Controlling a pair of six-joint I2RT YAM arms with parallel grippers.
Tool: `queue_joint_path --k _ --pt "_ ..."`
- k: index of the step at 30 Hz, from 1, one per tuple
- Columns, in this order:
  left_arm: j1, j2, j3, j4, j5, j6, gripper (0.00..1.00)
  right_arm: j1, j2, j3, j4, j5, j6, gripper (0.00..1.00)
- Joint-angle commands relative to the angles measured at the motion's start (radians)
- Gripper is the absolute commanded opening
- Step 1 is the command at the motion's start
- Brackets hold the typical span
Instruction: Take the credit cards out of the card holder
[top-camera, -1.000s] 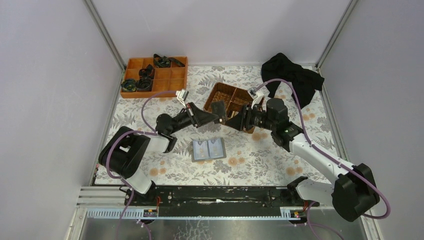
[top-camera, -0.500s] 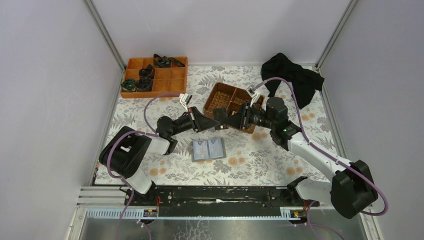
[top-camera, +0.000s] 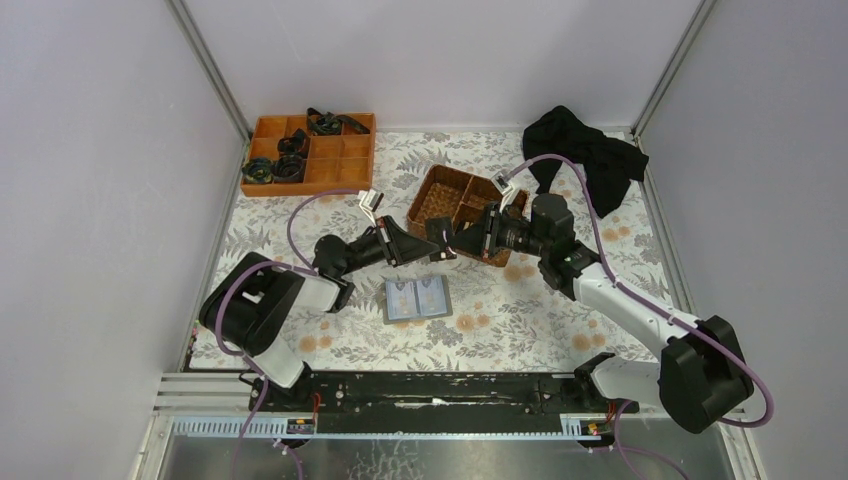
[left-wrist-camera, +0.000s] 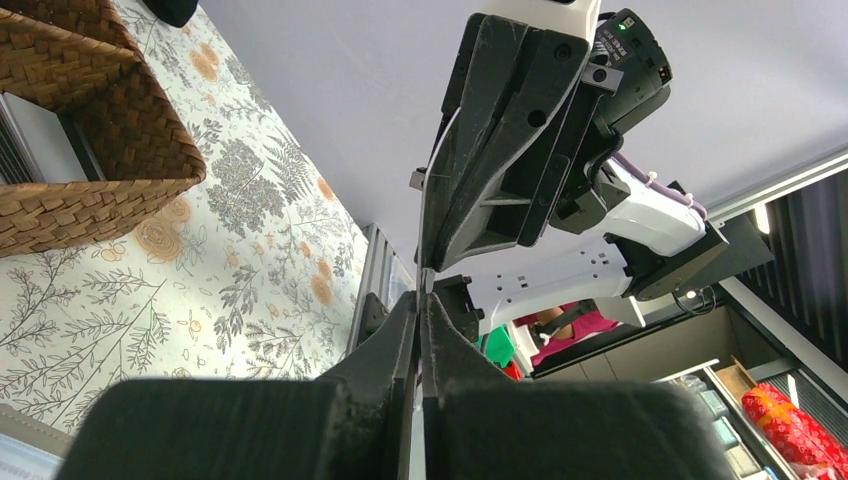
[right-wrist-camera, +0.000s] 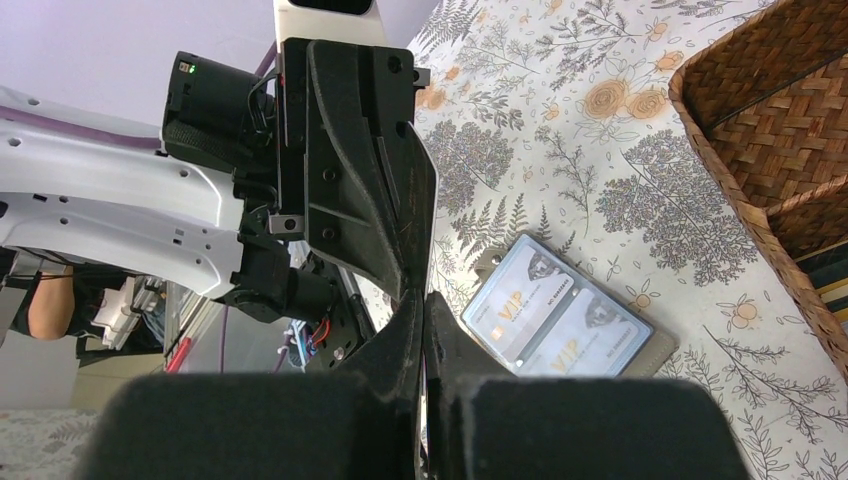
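A dark credit card (top-camera: 441, 240) hangs in the air between both grippers, above the table and in front of the wicker basket. My left gripper (top-camera: 431, 250) is shut on one edge of it; in the left wrist view the left gripper (left-wrist-camera: 422, 300) pinches the thin card (left-wrist-camera: 423, 255) edge-on. My right gripper (top-camera: 455, 240) is shut on the opposite edge, its jaws closed tight in the right wrist view (right-wrist-camera: 422, 305). The card holder (top-camera: 417, 298) lies open and flat on the table below, with two pale cards showing in its sleeves (right-wrist-camera: 560, 325).
A brown wicker basket (top-camera: 437, 182) stands just behind the grippers, with a pale card (left-wrist-camera: 40, 140) lying in one compartment. An orange divided tray (top-camera: 356, 148) with dark items sits at the back left. A black cloth (top-camera: 585, 155) lies at the back right.
The right gripper moved left onto the dark card and shut on it. The left gripper carried the card slightly down and right to meet it.
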Motion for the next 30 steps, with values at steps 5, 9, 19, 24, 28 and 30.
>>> queue_joint_path --k 5,9,19,24,28,30 --pt "-0.013 0.031 -0.01 0.081 0.017 0.007 0.3 -0.002 0.017 0.046 0.06 0.01 -0.022 0.0" --pt "0.028 0.007 -0.093 0.058 -0.101 0.024 0.61 -0.003 0.03 0.144 -0.103 0.095 -0.142 0.0" --pt "0.09 -0.048 -0.222 -0.041 -0.158 0.107 0.66 -0.016 0.418 0.792 -0.71 0.363 -0.624 0.02" --pt "0.09 -0.006 -0.244 0.059 -0.102 0.063 0.66 -0.017 0.674 1.055 -0.835 0.566 -0.847 0.0" --pt "0.091 -0.006 -0.272 0.069 -0.077 0.069 0.66 -0.018 0.829 1.205 -0.89 0.635 -0.928 0.0" --pt "0.091 -0.013 -0.28 0.063 -0.061 0.084 0.66 -0.017 0.881 1.262 -0.886 0.659 -0.969 0.0"
